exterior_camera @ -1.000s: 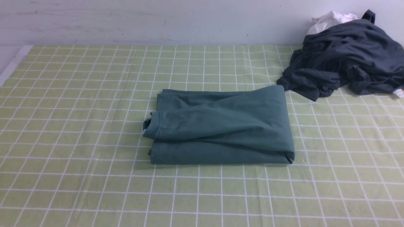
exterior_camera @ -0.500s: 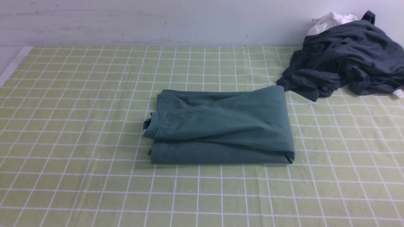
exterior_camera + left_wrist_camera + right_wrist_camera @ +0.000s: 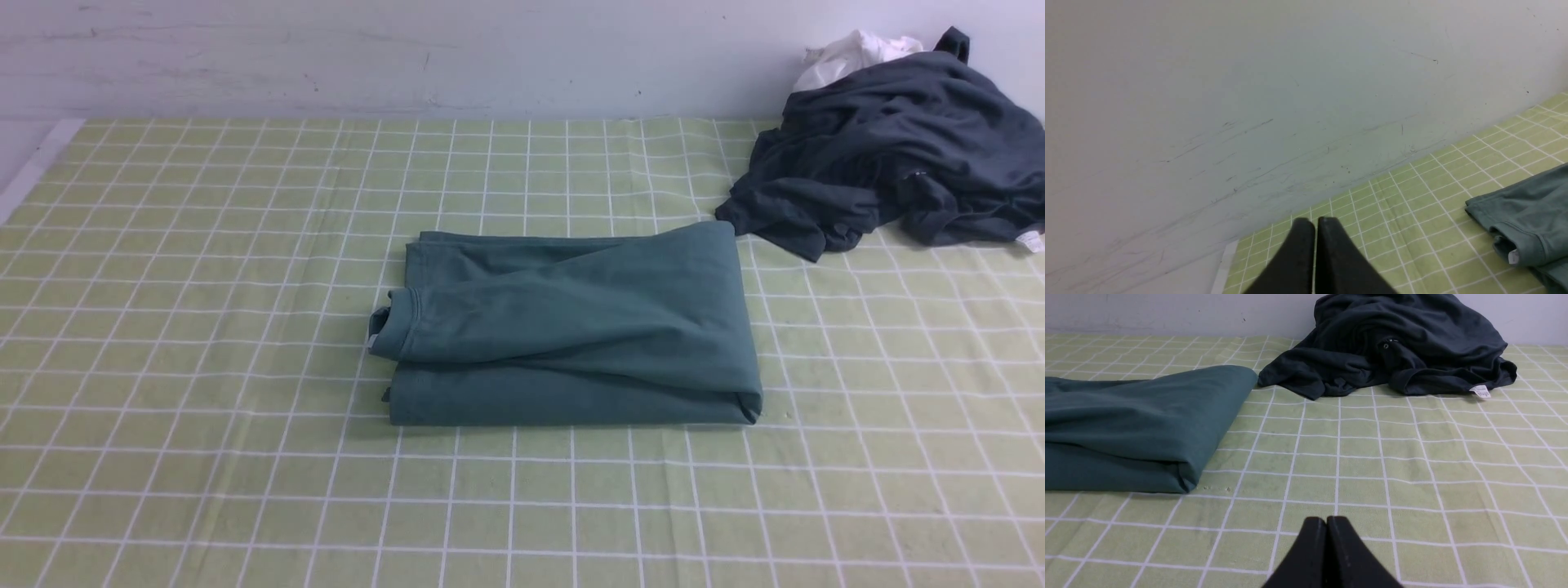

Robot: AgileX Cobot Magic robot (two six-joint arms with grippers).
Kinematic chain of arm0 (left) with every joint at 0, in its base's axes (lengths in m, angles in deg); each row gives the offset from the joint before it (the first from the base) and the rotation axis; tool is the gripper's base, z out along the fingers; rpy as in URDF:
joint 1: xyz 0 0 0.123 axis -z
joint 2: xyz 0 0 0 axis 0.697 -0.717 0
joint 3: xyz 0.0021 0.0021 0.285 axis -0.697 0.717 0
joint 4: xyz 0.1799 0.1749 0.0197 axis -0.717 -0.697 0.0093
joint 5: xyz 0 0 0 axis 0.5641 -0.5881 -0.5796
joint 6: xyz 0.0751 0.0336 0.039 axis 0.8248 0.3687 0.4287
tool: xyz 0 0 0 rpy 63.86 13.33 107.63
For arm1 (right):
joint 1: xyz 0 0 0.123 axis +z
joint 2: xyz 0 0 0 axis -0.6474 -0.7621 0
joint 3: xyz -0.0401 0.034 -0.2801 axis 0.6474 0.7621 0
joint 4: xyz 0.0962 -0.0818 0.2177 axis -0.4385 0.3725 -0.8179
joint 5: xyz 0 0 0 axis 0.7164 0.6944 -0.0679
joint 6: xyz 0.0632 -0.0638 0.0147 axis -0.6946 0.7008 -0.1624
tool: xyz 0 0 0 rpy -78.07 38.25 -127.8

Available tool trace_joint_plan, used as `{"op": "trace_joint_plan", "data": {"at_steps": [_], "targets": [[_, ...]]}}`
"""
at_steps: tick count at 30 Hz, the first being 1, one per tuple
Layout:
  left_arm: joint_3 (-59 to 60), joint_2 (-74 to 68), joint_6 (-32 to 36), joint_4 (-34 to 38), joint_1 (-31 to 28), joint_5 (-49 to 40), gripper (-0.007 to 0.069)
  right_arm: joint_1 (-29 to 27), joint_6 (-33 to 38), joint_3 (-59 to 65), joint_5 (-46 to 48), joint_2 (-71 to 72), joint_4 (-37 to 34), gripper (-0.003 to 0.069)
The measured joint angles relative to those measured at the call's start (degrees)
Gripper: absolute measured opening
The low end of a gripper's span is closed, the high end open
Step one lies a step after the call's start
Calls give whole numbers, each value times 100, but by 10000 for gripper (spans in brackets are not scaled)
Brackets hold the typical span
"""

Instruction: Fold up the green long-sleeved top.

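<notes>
Left tool shut; right tool also shut, apparently empty.

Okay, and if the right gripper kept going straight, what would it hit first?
Probably the checked cloth, short of the dark garment, though its height is unclear.

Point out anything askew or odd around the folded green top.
The green long-sleeved top is folded unevenly: its upper layer slants across the lower one, and its collar juts past the left edge. The dark garment lies crumpled at the far right, a white tag poking out.
</notes>
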Motion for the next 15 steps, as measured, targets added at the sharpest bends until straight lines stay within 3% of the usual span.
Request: {"op": "trace_joint_plan", "data": {"at_steps": [9,15], "targets": [[334,203,21,21,-134,96,-4,-5,13,0,6,0,-16,-13],[1162,770,96,1473,-706,543,-4,-30,13,0,11,0,-28,-13]]}}
